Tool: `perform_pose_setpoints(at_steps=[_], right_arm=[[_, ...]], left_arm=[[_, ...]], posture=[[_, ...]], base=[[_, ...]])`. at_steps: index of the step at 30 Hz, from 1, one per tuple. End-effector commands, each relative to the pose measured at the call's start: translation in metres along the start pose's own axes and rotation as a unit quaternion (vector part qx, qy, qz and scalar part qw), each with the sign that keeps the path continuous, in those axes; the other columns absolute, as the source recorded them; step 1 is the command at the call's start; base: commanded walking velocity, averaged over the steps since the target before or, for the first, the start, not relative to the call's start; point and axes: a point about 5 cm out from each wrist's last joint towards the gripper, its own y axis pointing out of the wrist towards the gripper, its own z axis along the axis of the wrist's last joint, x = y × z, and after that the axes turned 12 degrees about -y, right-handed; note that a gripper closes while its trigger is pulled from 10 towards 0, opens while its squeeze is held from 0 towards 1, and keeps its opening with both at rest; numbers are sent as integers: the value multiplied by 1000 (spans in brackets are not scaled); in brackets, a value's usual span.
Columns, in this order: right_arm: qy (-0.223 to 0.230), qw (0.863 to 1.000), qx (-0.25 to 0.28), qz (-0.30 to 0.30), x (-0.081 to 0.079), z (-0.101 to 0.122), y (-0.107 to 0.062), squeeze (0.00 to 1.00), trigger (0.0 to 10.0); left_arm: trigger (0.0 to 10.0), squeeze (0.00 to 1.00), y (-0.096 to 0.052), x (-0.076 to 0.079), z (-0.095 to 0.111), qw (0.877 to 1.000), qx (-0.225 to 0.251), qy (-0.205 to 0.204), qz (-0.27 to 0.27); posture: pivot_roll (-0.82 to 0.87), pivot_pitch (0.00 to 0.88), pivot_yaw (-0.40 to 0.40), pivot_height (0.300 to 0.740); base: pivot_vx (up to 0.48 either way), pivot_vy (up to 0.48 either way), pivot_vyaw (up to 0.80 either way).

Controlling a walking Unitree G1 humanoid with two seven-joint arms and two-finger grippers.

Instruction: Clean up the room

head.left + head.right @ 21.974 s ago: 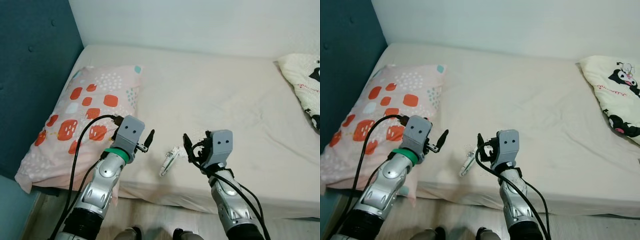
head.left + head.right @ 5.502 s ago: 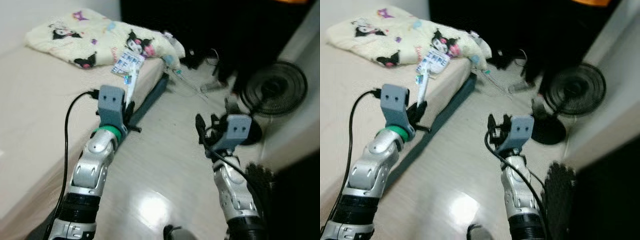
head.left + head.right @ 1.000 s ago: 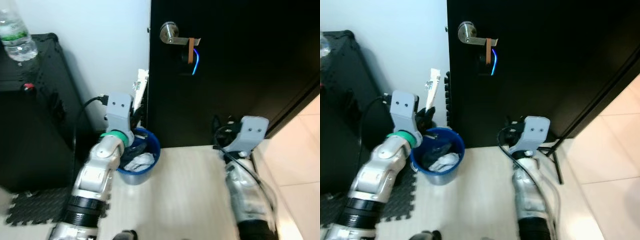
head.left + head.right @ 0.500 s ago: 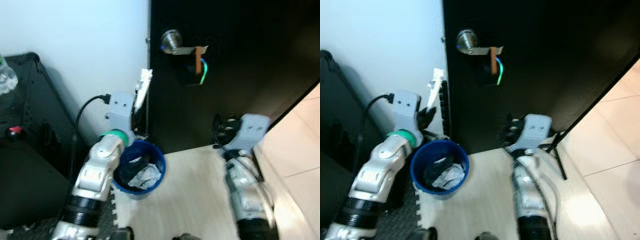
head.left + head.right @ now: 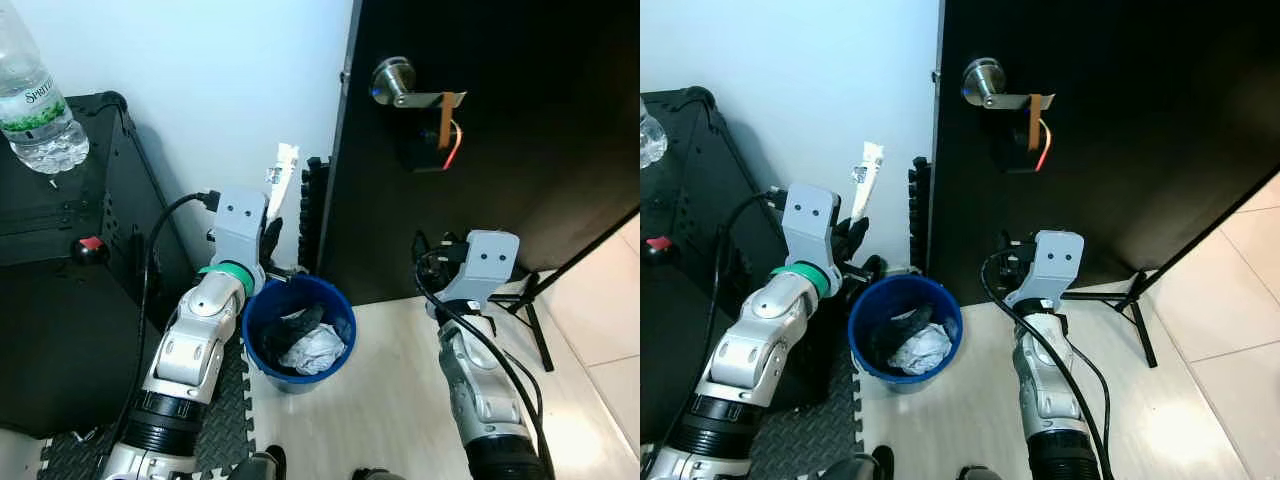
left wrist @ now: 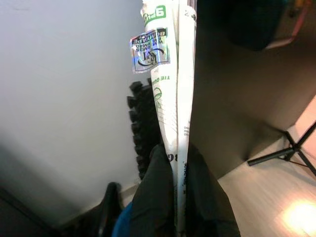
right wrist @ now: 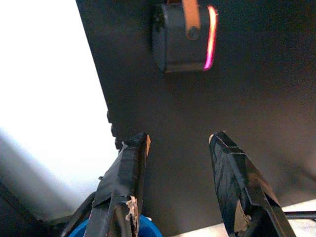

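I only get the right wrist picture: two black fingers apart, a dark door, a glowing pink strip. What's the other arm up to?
Observer: The left gripper is shut on a long white wrapper, which stands up above the fingers.
Operator: Is there anywhere to put it?
Observer: Yes, a blue bin stands on the floor just below that gripper, at the foot of the door. It holds crumpled white paper and something dark.
Operator: Anything else around that I'm missing?
Observer: A water bottle stands on a black cabinet to the robot's left.
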Motion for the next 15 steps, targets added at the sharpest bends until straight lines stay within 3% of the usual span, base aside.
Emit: perform_pose_setpoints(at_steps=[1, 5, 7, 13, 15], right_arm=[[-10, 1000, -8, 8, -2, -5, -4, 0, 10000], [-40, 999, -15, 28, -7, -8, -5, 0, 10000], [-66, 997, -15, 42, -9, -9, -3, 0, 10000], [-84, 995, -1, 43, -5, -3, 3, 0, 10000], [-99, 994, 25, 40, 1, 10, 5, 0, 10000]], left_arm=[[10000, 0, 0, -1, -14, 1000, -30, 1, -4], [10000, 0, 5, -4, -33, 996, -70, 34, -37], [10000, 0, 12, -9, -54, 985, -120, 98, -75], [10000, 0, 19, -15, -65, 972, -155, 145, -98], [10000, 0, 23, -21, -70, 965, -176, 166, -98]], posture=[[-7, 99, 45, 740], [-6, 111, 37, 740], [-15, 143, 33, 740], [-31, 186, 33, 740], [-62, 260, 31, 740]], base=[[0, 0, 0], [0, 0, 0], [0, 0, 0], [0, 0, 0], [0, 0, 0]])
